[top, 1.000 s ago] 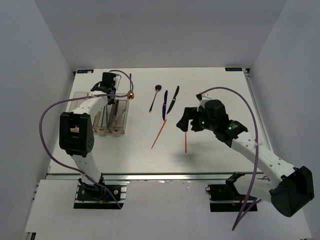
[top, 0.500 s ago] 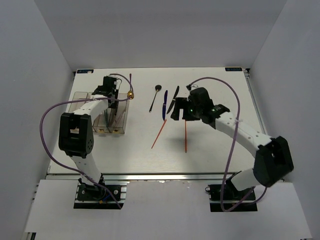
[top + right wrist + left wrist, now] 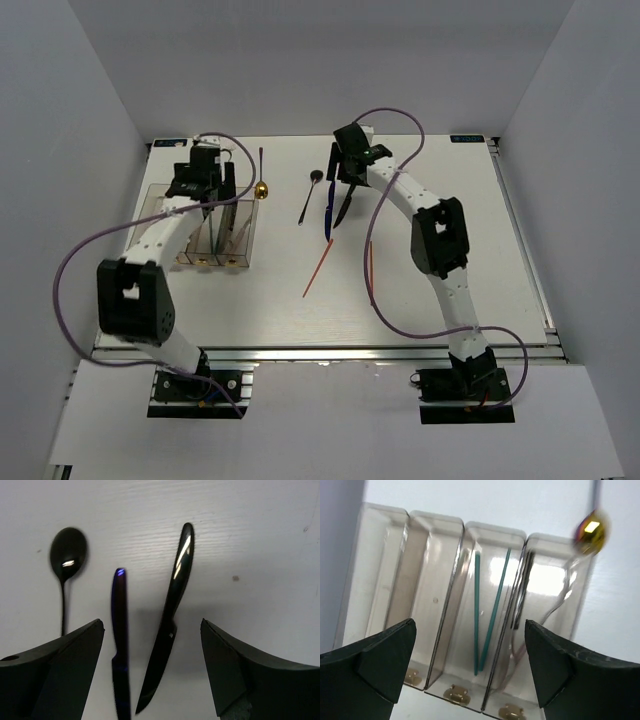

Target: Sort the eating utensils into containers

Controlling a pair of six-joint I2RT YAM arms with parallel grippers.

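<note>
The containers (image 3: pixel 158 195) are four joined smoky clear bins at the left. In the left wrist view the bins (image 3: pixel 420 580) hold two teal chopsticks (image 3: pixel 487 610) in the third and pale forks (image 3: pixel 555 610) in the fourth. A gold-bowled purple-handled spoon (image 3: pixel 261 189) lies just off their far right corner. My left gripper (image 3: pixel 208 186) hovers open and empty above the bins. A black spoon (image 3: pixel 69 547), a blue knife (image 3: pixel 120 645) and a black knife (image 3: pixel 172 610) lie on the table under my open right gripper (image 3: pixel 347 178). The black knife sits between its fingers. Two orange-red chopsticks (image 3: pixel 318 268) lie nearer.
The right arm stretches far forward up the right half of the table, its gripper beyond the second orange-red chopstick (image 3: pixel 371 272). Purple cables loop off both arms. White walls close in the table on three sides.
My left gripper has gone from shut to wide open and shifted slightly left over the bins. The right arm has swung from mid-table out to the far side, over the knives.
</note>
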